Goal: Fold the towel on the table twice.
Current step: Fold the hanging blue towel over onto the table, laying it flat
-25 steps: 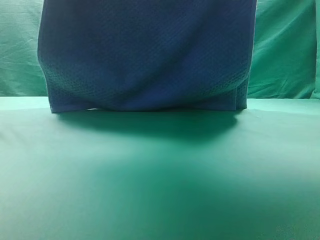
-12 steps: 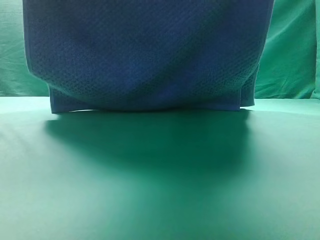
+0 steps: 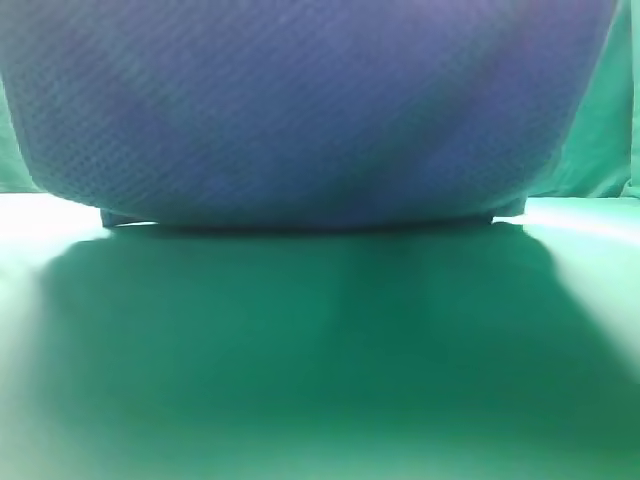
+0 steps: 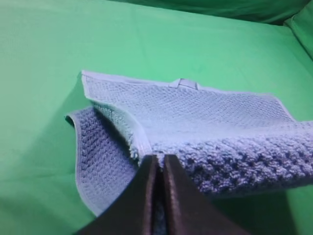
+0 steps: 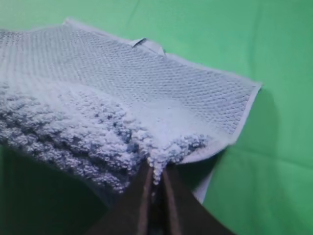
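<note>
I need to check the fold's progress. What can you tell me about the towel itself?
The towel is blue-grey waffle-weave cloth with a pale hem and a small tag at its far edge. Its far part lies on the green table. The near edge is lifted, pinched by the left hand and right hand, both shut on it.

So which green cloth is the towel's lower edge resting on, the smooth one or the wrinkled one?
The smooth green table cloth in front: the towel meets it along its bottom edge. The wrinkled backdrop hangs upright behind.
</note>
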### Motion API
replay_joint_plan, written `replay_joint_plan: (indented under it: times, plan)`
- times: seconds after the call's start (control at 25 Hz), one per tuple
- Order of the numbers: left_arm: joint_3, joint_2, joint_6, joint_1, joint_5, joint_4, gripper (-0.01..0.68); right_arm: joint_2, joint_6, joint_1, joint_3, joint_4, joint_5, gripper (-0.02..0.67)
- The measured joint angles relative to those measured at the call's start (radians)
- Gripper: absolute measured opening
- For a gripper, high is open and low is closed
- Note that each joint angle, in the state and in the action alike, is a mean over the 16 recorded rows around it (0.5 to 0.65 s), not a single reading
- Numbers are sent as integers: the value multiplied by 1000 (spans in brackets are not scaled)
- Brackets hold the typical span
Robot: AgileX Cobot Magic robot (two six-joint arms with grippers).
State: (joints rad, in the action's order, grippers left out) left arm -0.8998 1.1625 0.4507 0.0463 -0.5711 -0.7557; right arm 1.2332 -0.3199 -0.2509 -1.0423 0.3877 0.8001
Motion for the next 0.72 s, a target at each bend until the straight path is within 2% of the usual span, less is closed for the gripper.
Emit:
replay_joint_plan:
  times: [0.72]
  plan:
    - [461,-261,44,18,-8,-117,0,-164,-35,-48,377,74,-7,0]
